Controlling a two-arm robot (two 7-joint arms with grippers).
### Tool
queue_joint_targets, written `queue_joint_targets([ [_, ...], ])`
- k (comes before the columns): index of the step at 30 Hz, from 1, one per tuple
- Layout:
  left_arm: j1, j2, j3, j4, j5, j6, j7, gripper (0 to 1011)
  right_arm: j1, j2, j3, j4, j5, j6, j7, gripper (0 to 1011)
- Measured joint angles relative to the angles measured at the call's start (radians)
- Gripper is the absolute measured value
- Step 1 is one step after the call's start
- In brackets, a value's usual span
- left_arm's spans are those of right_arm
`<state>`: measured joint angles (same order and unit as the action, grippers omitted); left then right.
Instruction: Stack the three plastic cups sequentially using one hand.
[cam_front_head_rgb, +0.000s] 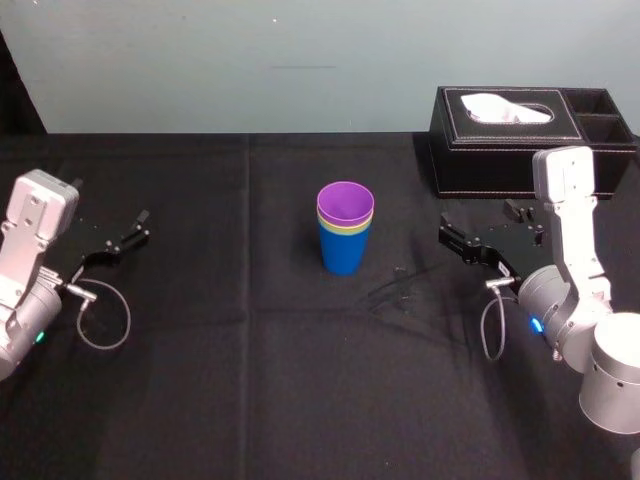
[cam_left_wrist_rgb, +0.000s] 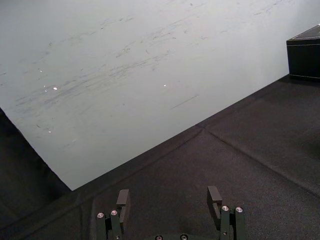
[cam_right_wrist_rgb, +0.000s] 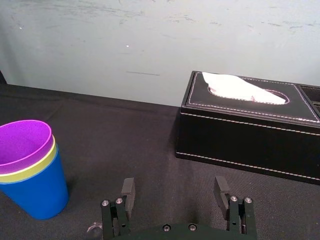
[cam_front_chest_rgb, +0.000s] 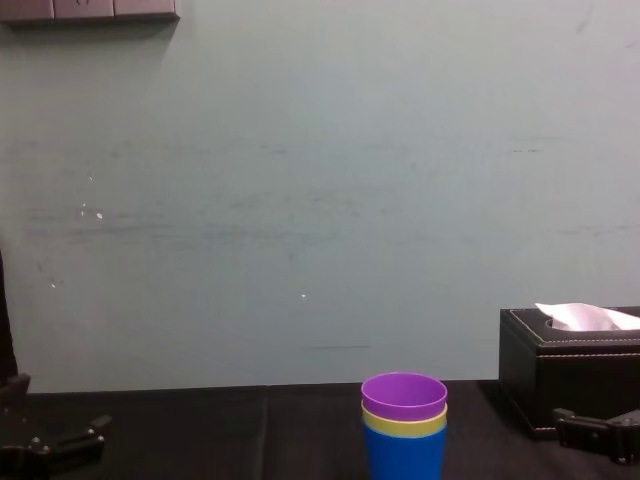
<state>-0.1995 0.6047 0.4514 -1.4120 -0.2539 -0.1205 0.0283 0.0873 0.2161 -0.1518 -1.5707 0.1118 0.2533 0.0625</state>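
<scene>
The three plastic cups (cam_front_head_rgb: 345, 240) stand nested at mid-worktop (cam_front_head_rgb: 250, 380), purple inside yellow-green inside blue. My right end effector (cam_right_wrist_rgb: 174, 189) sits near them, fingers apart and empty. The left end effector (cam_left_wrist_rgb: 168, 199), also apart, is parked well off. The risk I see: a careless arm sweep tipping the light stack.

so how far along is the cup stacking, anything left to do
It looks finished. The purple cup is nested in the yellow-green cup, which sits in the blue cup, making one upright stack on the table. Nothing is in hand: the right gripper is open and apart from the stack, near the tissue box, and the left gripper is open at the far left. Nothing seems left to do.
</scene>
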Motion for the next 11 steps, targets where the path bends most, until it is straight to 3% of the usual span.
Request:
queue_joint_targets([
  [11, 0.000, 0.000, 0.000, 0.000, 0.000, 0.000, 0.000, 1011, 0.000, 0.000, 0.000, 0.000, 0.000, 0.000, 0.000, 1003],
])
